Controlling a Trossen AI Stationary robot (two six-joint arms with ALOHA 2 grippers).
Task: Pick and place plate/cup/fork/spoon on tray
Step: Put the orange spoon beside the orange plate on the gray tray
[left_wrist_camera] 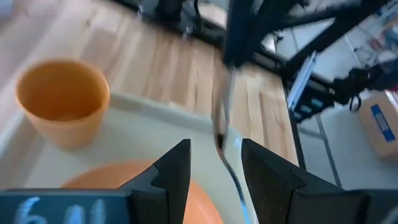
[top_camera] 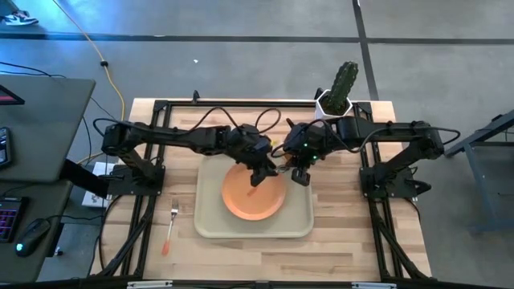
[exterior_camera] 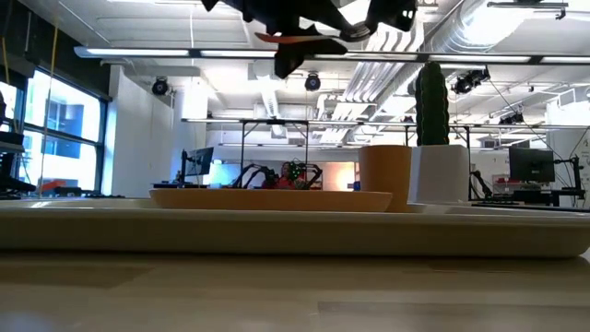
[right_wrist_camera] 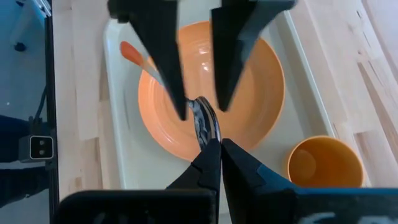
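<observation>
From above, the beige tray (top_camera: 210, 225) lies in the middle of the wooden worktop (top_camera: 345, 245) with the orange plate (top_camera: 252, 196) on it. Both arms reach in over the far half of the tray: the left tool (top_camera: 259, 174) hangs over the plate's far edge, and the right tool (top_camera: 299, 176) is just to its right, above the tray's far right corner. The fork (top_camera: 170, 225) lies on the bare worktop left of the tray, tines pointing far. A potted cactus (top_camera: 338, 88) stands at the far edge.

At worktop height, the plate (exterior_camera: 271, 198) sits on the tray (exterior_camera: 295, 232), with the cup (exterior_camera: 384, 178) upright just to its right and the cactus pot (exterior_camera: 439, 172) behind it.

The left wrist camera shows the left tool (left_wrist_camera: 214, 163) with fingers spread, the spoon (left_wrist_camera: 224, 127) hanging between them from above, and the cup (left_wrist_camera: 63, 100) standing on the tray (left_wrist_camera: 134, 127) beside the plate (left_wrist_camera: 118, 175).

The right wrist camera shows the right tool (right_wrist_camera: 220, 157) pressed together on the spoon (right_wrist_camera: 203, 119), pinching its bowl, with the handle reaching out over the plate (right_wrist_camera: 255, 87). The left arm's spread fingers (right_wrist_camera: 163, 53) flank the spoon. The cup (right_wrist_camera: 324, 164) sits in the tray's (right_wrist_camera: 121, 134) corner.
</observation>
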